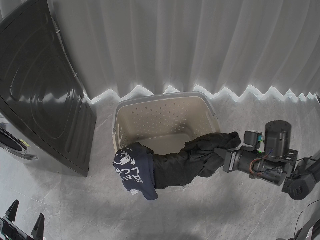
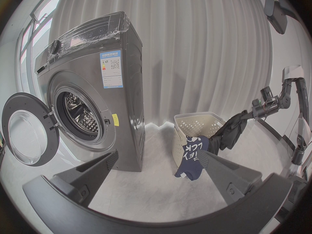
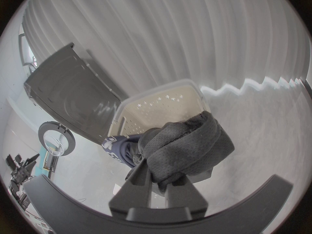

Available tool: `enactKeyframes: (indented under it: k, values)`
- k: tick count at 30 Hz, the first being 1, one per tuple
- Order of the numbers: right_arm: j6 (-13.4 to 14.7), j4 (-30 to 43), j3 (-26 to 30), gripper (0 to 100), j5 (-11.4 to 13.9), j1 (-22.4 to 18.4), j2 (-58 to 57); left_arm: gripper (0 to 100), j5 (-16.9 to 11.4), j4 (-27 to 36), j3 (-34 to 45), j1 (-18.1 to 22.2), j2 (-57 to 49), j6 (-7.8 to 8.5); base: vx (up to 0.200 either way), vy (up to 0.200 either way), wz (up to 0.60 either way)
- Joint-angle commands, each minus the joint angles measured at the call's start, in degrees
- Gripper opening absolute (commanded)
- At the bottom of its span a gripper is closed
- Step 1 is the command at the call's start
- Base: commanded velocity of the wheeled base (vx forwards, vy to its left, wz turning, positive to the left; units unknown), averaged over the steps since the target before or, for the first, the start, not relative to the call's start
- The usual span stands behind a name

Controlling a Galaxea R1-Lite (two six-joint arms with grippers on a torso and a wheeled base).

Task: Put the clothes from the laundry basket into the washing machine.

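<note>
- Right gripper (image 1: 218, 150) clamped on one end of black garment (image 1: 196, 157); rest draped across near rim of laundry basket (image 1: 163, 97).
- Navy garment (image 1: 135, 170) lying over the black one at the rim: risk of being dragged out and dropped on the floor.
- Left gripper (image 1: 25, 214) spread wide, empty.
- Washing machine (image 2: 79, 114) door open; possible snag from trailing cloth.
</note>
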Motion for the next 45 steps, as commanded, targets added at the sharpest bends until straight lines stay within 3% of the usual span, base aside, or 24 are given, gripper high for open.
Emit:
enactKeyframes:
  k: [1,12,23,25,26,27,29,45]
  values:
    - [-3.2,0.0,3.1,0,-0.1,0.6,-15.3,100,0.0,0.0,1.0,0.0,-1.0,0.04,0.000,0.000,0.00]
    - [-9.8,0.4,3.5,0,1.2,2.8,-26.9,100,0.0,0.0,1.0,-0.1,-1.0,-0.13,0.000,0.000,0.00]
    - [-10.2,1.0,4.7,0,0.1,3.4,-27.9,100,0.1,0.0,1.0,-0.1,-1.0,-0.22,-0.145,0.000,0.00]
    - [-10.4,1.0,5.0,0,-1.2,3.4,-27.8,100,0.1,-0.1,1.0,-0.1,-1.0,-0.22,-0.100,0.000,0.00]
    - [-10.6,1.1,5.3,0,-4.5,3.5,-27.5,100,0.1,0.0,1.0,-0.1,-1.0,-0.22,0.000,0.000,0.00]
    - [-10.6,1.2,5.2,0,-5.9,3.6,-27.4,100,0.1,-0.1,1.0,-0.1,-1.0,-0.22,0.000,0.000,0.00]
    - [-10.6,1.3,5.0,0,-6.6,3.7,-27.2,100,0.1,-0.1,1.0,-0.1,-1.0,-0.22,0.000,0.000,0.00]
    - [-10.0,1.1,4.9,0,-6.4,3.7,-26.7,100,0.1,0.0,1.0,-0.1,-1.0,-0.22,0.000,0.188,0.00]
